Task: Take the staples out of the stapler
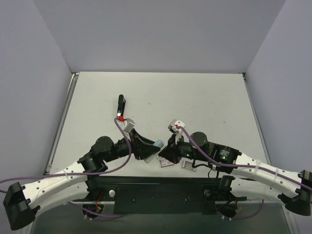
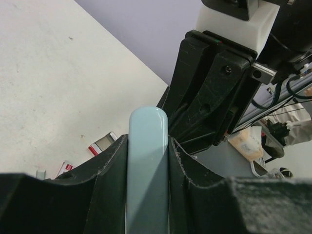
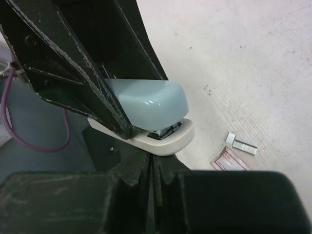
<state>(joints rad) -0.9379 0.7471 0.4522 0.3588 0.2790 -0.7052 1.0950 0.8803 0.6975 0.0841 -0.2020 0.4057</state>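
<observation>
- Plain grey walls close in a white table [image 1: 195, 97] on three sides; both arm bases sit at its near edge.
- The left arm runs low from the near left corner, bends at the elbow and reaches right, towards the middle of the near edge.
- The left gripper [image 1: 153, 146] is clamped on the stapler [image 3: 146, 102], one black finger [image 2: 109, 165] pressed to each long side of its pale blue top.
- The stapler is held off the table near the middle of the near edge, with its pale blue cap over a white base and bright metal showing between them at the nose.
- The right arm comes in from the near right corner, with its wrist turned to face the left one.
- The right gripper [image 3: 152, 163] has its jaws drawn together to a thin seam, its tips just under the stapler's white base; I cannot tell if they pinch anything.
- Loose staples [image 3: 241, 145] and a red and white packet [image 3: 226, 160] lie on the table just beside the stapler.
- A slim black object [image 1: 121, 104] lies farther back, well apart from both grippers.
</observation>
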